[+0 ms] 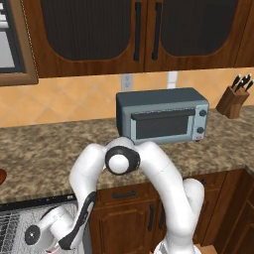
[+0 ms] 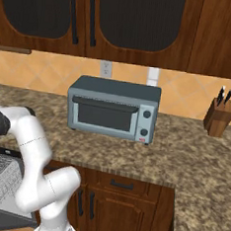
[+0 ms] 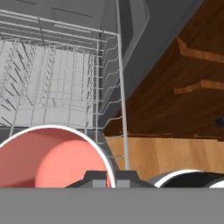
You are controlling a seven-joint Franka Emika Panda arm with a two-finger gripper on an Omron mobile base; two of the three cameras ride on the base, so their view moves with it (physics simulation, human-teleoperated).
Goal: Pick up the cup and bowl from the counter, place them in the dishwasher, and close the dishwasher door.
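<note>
The white cup (image 3: 52, 159), pinkish-red inside, sits right in front of the hand camera with its rim running between the fingertips (image 3: 94, 178). My gripper (image 3: 110, 177) is shut on the cup's rim, held beside the dishwasher's pale wire rack (image 3: 57, 78). The dishwasher (image 1: 12, 225) stands open at the lower left under the counter (image 1: 49, 149), and my forearm reaches down over it. Its dark grey door (image 2: 4, 220) lies folded down below the rack. A dark red sliver of the bowl (image 1: 1, 176) shows on the counter at the far left edge.
A blue-grey toaster oven (image 1: 163, 116) stands at the back of the counter and a knife block (image 1: 233, 99) to its right. Brown wooden cabinet doors (image 2: 104, 210) flank the dishwasher, and wooden floor (image 3: 166, 155) shows past the rack.
</note>
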